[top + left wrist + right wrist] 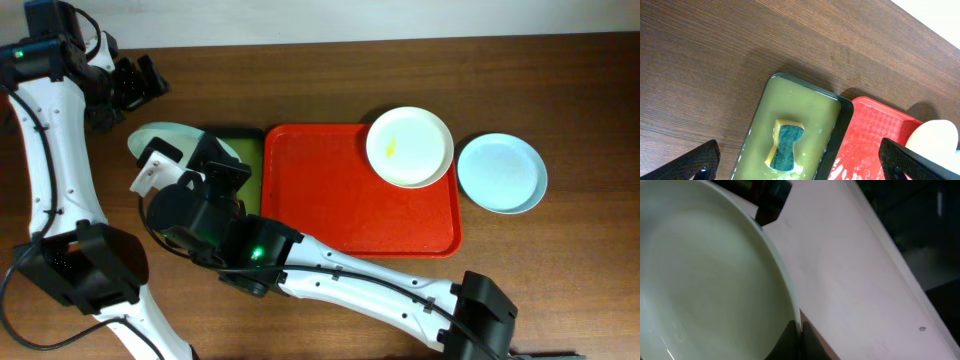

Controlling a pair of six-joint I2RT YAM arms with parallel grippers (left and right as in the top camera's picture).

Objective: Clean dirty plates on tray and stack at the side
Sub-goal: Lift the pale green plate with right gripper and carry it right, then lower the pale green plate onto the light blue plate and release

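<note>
While the right gripper (188, 172) hangs over the left part of the table, it pinches the rim of the pale mint green plate (165, 138), which sits tilted above the dark green tray (247, 150); in the right wrist view the plate (705, 280) fills the left part of the picture and its edge runs down into the dark fingers (799, 340), pressed together on it at the bottom. The left gripper (135, 85) is up near the far left corner, its fingers spread wide and holding nothing. Its wrist view looks down on the dark green tray (837, 125), where a yellow and green sponge (785, 150) lies on the bare floor. The red tray (340, 220) lies at the table's middle, just beside the green one. The white plate (409, 147), with a small yellow smear, rests on its far right corner. The light blue plate (502, 172) lies on the wood just right of the red tray.
</note>
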